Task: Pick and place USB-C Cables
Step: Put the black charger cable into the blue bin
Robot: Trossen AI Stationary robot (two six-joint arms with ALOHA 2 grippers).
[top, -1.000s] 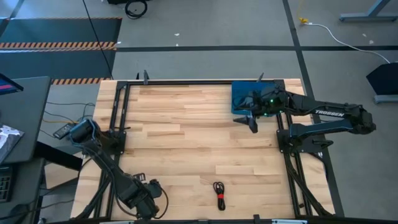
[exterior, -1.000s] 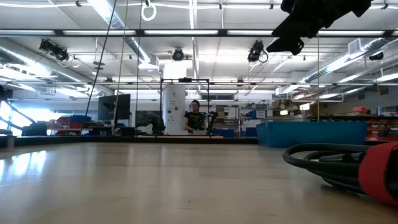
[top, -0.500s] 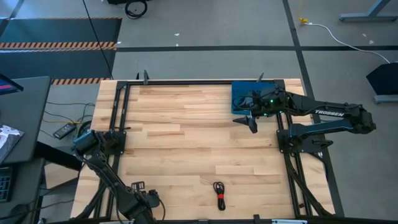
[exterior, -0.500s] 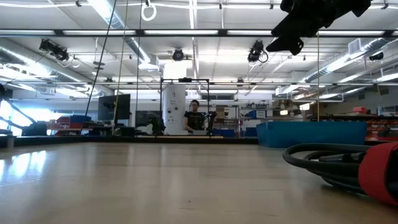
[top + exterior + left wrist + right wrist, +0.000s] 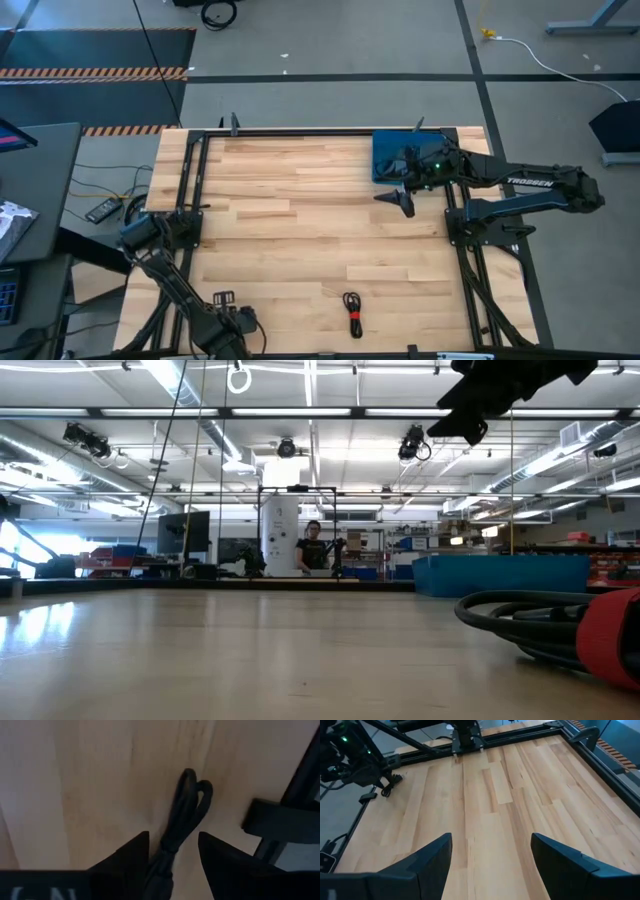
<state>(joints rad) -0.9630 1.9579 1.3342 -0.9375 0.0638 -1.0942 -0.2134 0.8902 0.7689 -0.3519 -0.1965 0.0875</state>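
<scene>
From above, my right jaws (image 5: 404,196) hang spread and empty just beside the blue tray (image 5: 385,152) at the far right of the wooden table (image 5: 300,240). My left jaws (image 5: 243,325) sit low at the near left edge. One black coiled cable with a red band (image 5: 352,312) lies alone near the table's front edge, well apart from both.

At table height, that cable (image 5: 560,628) fills the right foreground, and a person (image 5: 312,547) stands far back in the room.

My left wrist camera shows a black cable loop (image 5: 187,805) running between my parted left fingers (image 5: 127,857).

My right wrist camera shows bare planks between my wide-open right fingers (image 5: 432,857).
</scene>
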